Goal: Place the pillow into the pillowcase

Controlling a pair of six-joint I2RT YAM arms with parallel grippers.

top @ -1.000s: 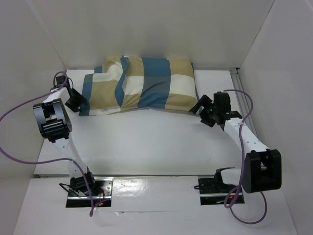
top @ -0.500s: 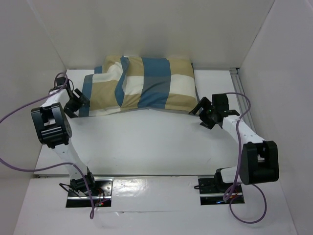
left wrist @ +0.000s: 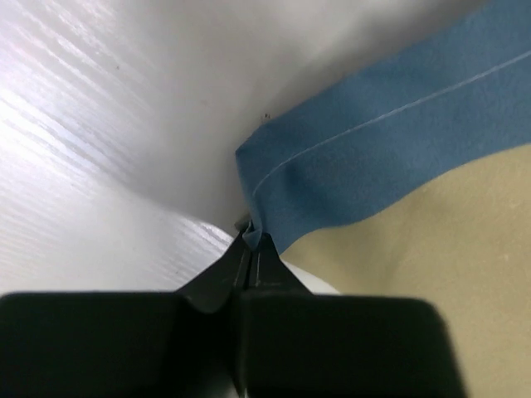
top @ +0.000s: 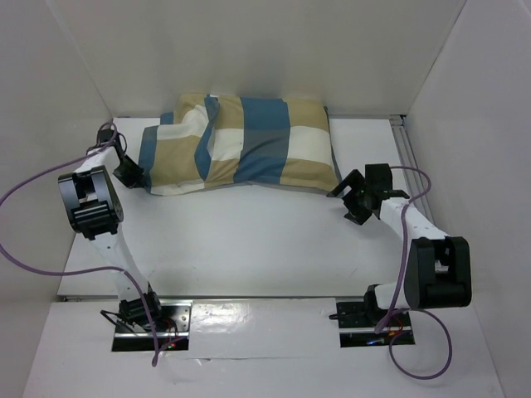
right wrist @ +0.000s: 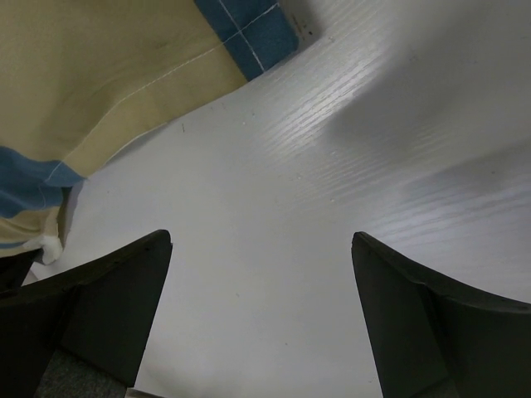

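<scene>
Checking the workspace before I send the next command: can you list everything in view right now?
pillowcase: one; blue, tan and cream checks; far side of the table, bulging as if filled
pillow: none showing bare; probably inside the pillowcase, cannot confirm
table: one; white; under everything
walls: three; white; left, back and right of the table
cables: two; purple; one looping off each arm
left gripper: one; black; shut on the pillowcase's blue hem at its left end
right gripper: one; black; open over bare table, just off the pillowcase's near right corner
</scene>
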